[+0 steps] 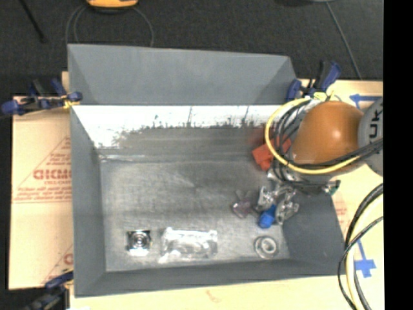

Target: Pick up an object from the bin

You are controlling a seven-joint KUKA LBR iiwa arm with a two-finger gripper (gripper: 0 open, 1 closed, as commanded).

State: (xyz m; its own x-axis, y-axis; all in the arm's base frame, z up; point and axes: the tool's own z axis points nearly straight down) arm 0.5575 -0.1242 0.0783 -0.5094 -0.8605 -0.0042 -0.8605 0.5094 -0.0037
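Gripper (279, 205): low at right of bin (87, 205), just beside small blue piece (265, 221); grip state cannot be told. Advice: centre over piece before closing.

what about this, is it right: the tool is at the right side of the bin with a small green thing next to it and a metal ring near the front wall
Not quite: in the camera view the small thing next to the tool is blue, not green. The rest holds: tool at the bin's right side, metal ring near the front wall.
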